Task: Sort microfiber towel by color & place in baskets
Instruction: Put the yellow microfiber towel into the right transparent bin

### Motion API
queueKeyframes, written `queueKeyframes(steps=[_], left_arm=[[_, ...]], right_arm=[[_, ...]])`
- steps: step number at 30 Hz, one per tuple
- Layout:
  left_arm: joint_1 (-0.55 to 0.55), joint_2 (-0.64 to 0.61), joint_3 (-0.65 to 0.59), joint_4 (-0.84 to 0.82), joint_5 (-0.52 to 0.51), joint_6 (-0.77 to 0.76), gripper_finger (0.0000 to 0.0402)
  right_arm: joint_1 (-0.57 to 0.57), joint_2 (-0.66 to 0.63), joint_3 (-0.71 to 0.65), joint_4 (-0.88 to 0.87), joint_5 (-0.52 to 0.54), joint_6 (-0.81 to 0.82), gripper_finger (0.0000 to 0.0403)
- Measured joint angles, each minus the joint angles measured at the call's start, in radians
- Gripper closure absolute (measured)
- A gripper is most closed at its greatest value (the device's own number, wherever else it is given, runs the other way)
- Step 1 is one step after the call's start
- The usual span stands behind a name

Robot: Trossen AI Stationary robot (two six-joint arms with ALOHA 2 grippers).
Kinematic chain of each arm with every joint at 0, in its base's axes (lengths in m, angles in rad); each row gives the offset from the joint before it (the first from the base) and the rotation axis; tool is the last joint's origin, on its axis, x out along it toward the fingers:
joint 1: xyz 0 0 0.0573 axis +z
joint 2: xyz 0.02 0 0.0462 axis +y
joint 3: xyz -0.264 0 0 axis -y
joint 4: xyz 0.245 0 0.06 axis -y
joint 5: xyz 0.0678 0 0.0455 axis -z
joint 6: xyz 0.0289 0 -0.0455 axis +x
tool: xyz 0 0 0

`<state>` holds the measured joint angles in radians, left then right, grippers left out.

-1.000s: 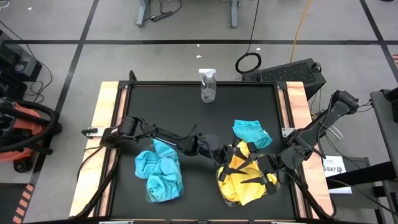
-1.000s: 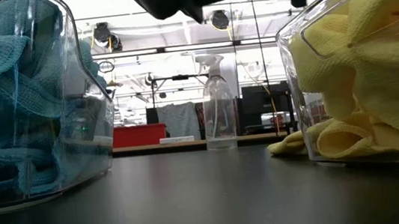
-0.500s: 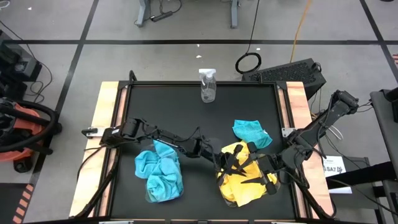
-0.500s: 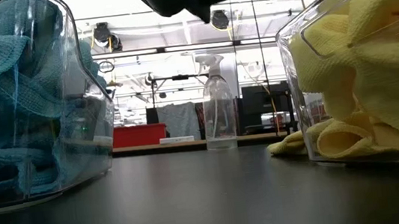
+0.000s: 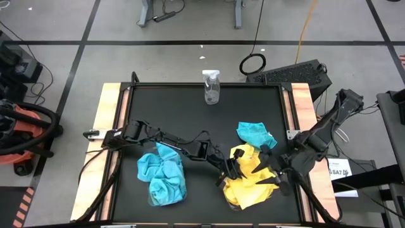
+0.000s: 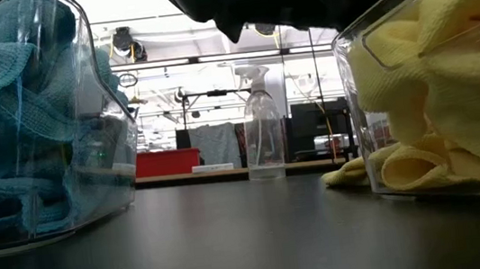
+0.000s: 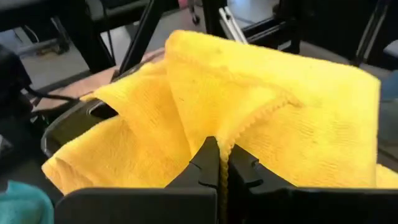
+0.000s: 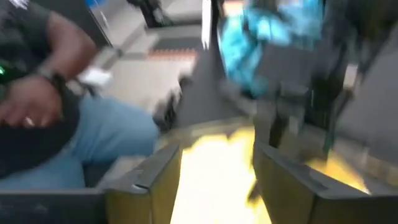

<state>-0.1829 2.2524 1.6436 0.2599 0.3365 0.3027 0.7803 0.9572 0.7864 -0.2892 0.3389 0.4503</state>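
Our left gripper (image 7: 219,163) has its two fingers pressed together on a fold of a yellow towel (image 7: 261,118), pinching the hemmed edge right where the cloth creases; in the high view that left gripper (image 5: 229,172) sits at the 9 o'clock rim of the right basket (image 5: 278,190), which is heaped with yellow cloth. Our right gripper (image 8: 214,171) has its fingers spread apart with nothing between them, hovering over the same yellow heap from the 3 o'clock side (image 5: 269,174). The left basket (image 6: 90,170), toward 8 o'clock on the table (image 5: 190,114), is full of turquoise towels (image 5: 163,177). One turquoise towel (image 5: 256,134) lies loose on the table, just beyond the right basket at about 3 o'clock from the table's centre, and we judge it the piece that remains to be sorted. A spray bottle (image 5: 211,87) stands at 12 o'clock, well apart from everything. In the right wrist view a person (image 8: 43,118) sits beyond the table. These cloths look light, limp and slightly grippy, so we expect them to drape and trail when lifted; a pinch on a raised fold or the stitched hem should hold better than a flat patch, and a dangling corner could snag a basket rim.
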Motion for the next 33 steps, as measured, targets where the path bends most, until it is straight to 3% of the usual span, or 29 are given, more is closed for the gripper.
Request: queueKeyframes(steps=[4, 14, 26, 33], left_arm=[[0.006, 0.000, 0.000, -0.015, -0.006, 0.000, 0.0400], [0.017, -0.006, 0.000, -0.046, -0.005, 0.000, 0.0370], [0.035, -0.213, -0.001, -0.346, -0.048, 0.055, 0.0201], [0.073, -0.209, -0.023, -0.626, -0.176, 0.099, 0.0183]], right_arm=[[0.015, 0.059, 0.000, -0.105, -0.031, 0.102, 0.0251], [0.011, 0.259, 0.000, -0.120, -0.090, 0.102, 0.0396], [0.001, 0.456, 0.001, -0.117, -0.106, 0.199, 0.0401], [-0.011, 0.487, 0.002, -0.113, -0.152, 0.223, 0.0397]])
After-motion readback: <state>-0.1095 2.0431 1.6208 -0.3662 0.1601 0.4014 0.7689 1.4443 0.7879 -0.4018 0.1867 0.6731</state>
